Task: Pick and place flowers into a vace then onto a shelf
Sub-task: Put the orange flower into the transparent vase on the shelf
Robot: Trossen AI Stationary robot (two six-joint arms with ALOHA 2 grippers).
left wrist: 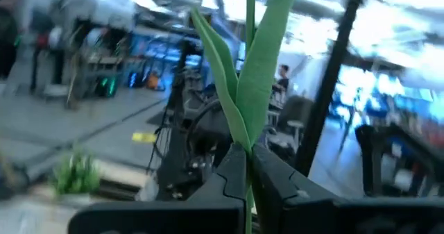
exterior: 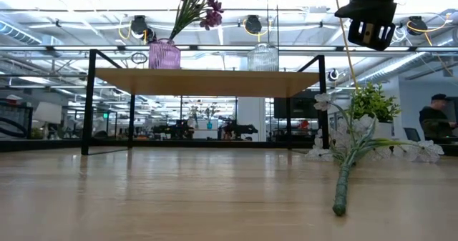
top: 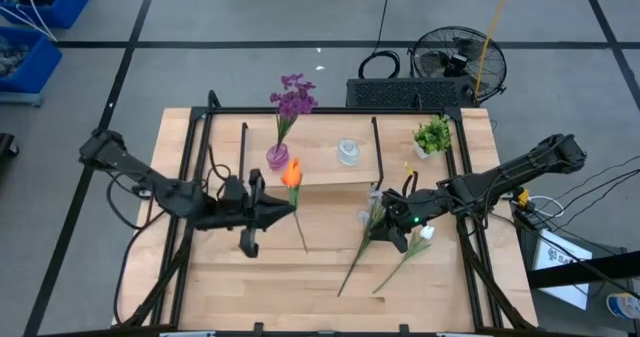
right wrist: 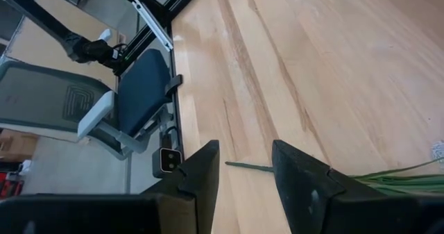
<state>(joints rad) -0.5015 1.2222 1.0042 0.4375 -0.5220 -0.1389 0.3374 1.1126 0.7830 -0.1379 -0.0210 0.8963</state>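
Purple vase [top: 277, 157] on shelf [top: 320, 173] holds purple flowers [top: 293, 97]; clear vase [top: 348, 152] beside it. Left tool [top: 284, 209] clamps orange tulip [top: 291, 173] stem. Right tool [top: 392, 229] jaws partly open, over pale flowers [top: 372, 227] on tabletop [top: 300, 287].

Robotics lab (open hall): office chair [right wrist: 132, 95], floor fan [top: 455, 62].

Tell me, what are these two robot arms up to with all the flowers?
They are putting artificial flowers into vases on a low shelf. The purple flower already stands in a pink vase there, beside an empty clear vase. The left gripper is shut on the orange tulip, pinching its stem. The right gripper hangs open over two white flowers lying on the table.
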